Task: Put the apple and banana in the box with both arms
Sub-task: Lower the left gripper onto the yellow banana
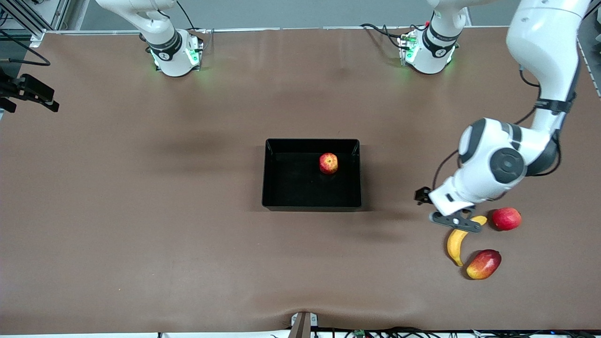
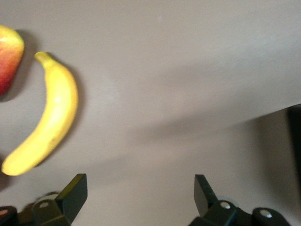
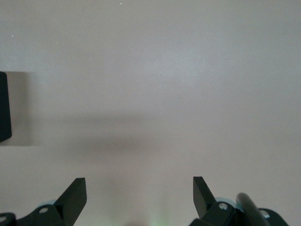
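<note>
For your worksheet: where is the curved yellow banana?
The curved yellow banana lies on the table toward the left arm's end, between the oblong red-and-yellow mango and the open left gripper.

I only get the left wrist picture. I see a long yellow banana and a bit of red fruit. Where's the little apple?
Observer: The small red apple with yellowish streaks already sits inside the black rectangular open-topped plastic box, toward the robots' bases.
Operator: Is there other fruit I can't see?
Observer: Yes, a round pinkish-red fruit lies beside the curved yellow banana, farther from the front camera than the oblong red-and-yellow mango.
Operator: What's the other arm doing?
Observer: The right gripper waits with open fingers over bare brown table.
Operator: And mine?
Observer: The left gripper hangs open over the banana's end, holding nothing.
</note>
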